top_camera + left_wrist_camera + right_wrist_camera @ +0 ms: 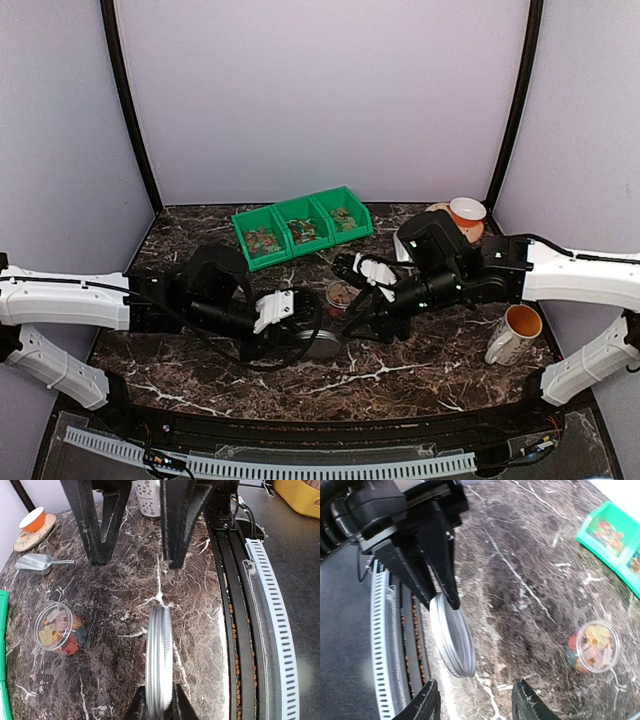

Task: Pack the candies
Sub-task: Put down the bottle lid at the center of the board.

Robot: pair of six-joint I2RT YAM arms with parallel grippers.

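Note:
The candies fill a small clear jar [340, 293] standing open on the marble table [420, 375]; the same jar [57, 632] sits left of the fingers in the left wrist view, and the jar [592, 647] is at the right in the right wrist view. More candies [300, 230] lie in the green bins. My left gripper [160, 706] is shut on a grey metal lid [160, 655], held on edge well above the table. The lid [452, 635] lies in front of my right gripper [477, 702], which is open and holds nothing.
Three joined green bins [300, 212] stand at the back centre. A white mug [515, 335] is at the right, an orange bowl on a coaster [467, 215] at the back right. A metal scoop [35, 562] lies beyond the jar. The table's front edge [225, 630] runs close by the lid.

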